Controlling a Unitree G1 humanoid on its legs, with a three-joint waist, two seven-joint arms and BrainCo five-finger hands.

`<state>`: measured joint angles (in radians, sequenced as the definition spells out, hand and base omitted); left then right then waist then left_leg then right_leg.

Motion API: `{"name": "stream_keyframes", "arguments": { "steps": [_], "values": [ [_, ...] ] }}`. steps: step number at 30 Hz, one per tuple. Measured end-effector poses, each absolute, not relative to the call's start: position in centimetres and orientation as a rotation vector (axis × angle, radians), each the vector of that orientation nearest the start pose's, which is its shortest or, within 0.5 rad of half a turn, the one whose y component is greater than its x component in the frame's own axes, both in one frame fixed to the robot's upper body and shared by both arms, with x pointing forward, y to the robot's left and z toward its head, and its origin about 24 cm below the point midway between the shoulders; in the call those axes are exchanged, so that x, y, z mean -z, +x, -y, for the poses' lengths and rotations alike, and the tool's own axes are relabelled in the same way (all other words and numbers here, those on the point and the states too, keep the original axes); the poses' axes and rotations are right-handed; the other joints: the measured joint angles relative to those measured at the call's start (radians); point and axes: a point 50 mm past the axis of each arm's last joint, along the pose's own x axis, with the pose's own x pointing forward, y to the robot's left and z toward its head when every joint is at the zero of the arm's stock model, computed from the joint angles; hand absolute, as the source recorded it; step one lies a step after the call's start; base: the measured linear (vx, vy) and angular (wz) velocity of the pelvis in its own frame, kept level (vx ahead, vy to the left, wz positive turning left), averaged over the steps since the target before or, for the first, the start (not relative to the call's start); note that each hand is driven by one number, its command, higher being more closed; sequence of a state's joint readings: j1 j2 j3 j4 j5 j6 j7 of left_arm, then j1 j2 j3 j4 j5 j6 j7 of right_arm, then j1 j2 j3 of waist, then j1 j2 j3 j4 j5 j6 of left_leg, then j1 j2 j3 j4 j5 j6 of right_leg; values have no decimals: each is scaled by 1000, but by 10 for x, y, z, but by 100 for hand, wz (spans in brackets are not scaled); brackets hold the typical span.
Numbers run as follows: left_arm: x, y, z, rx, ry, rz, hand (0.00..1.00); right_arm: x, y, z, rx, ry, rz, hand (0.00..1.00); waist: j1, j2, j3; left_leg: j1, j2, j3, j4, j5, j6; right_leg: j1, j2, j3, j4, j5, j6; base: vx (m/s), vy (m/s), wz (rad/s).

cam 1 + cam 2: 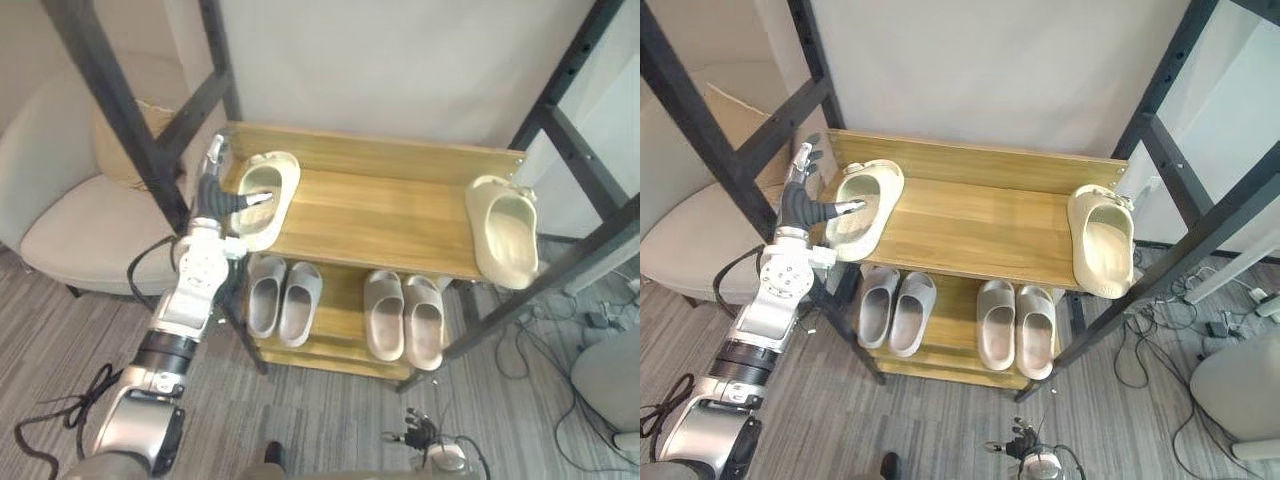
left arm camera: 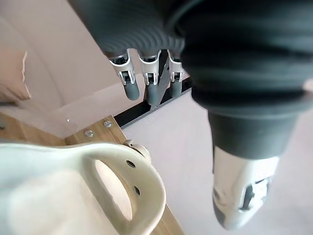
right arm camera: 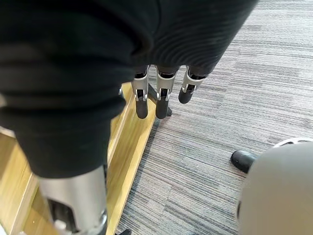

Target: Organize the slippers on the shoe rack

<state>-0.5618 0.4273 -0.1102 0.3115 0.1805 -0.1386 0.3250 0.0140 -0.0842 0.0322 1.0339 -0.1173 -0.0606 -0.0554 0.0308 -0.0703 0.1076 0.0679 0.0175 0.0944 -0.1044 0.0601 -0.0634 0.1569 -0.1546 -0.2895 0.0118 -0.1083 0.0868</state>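
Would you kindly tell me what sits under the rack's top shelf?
A grey slipper pair and a beige pair stand on the lower shelf; the top shelf hides their far ends.

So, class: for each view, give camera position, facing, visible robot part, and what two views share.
Left eye view: head, down at the shoe rack; left hand shows.
Right eye view: head, same scene and hand.
Left wrist view: left wrist, along its fingers to the left cream slipper, shared with both eyes.
Right wrist view: right wrist, facing floor; right hand shows.
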Motion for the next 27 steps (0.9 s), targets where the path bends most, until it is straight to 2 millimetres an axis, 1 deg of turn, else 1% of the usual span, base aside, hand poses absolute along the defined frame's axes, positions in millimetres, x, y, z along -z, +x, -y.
{"name": "stream_keyframes", "arguments": {
  "steps": [5,9,11,18,22,27],
  "values": [
    [-182,350,-206,-269,612,494,0,149,137,179,-4,-225,-962,0,-10,13,10,-24,7,6,-1,0,0,-36,5,12,10,7,-3,-56,6,-6],
    [-186,354,-217,-305,637,468,0,149,137,179,-10,-222,-963,0,-24,13,13,-33,8,11,-6,0,0,-51,6,25,9,16,-4,-51,17,-8],
    [-193,358,-219,-315,654,471,0,148,137,179,-9,-222,-957,0,-25,13,22,-33,8,11,-6,0,0,-51,6,27,6,18,-3,-49,11,-2],
    [-193,360,-220,-324,707,450,0,148,136,178,-16,-221,-951,0,-23,16,27,-36,13,10,-6,0,0,-51,12,26,0,18,-2,-5,1,0],
    [-186,367,-223,-316,790,390,0,147,138,177,-22,-217,-940,0,-21,26,34,-39,22,11,-6,2,-2,-56,20,29,1,18,-4,-26,-9,-1],
    [-192,372,-223,-303,858,371,0,147,137,175,-31,-212,-938,0,-15,28,40,-70,39,10,-5,11,-13,-91,37,36,7,25,-15,-40,-12,-2]
  ]
}}
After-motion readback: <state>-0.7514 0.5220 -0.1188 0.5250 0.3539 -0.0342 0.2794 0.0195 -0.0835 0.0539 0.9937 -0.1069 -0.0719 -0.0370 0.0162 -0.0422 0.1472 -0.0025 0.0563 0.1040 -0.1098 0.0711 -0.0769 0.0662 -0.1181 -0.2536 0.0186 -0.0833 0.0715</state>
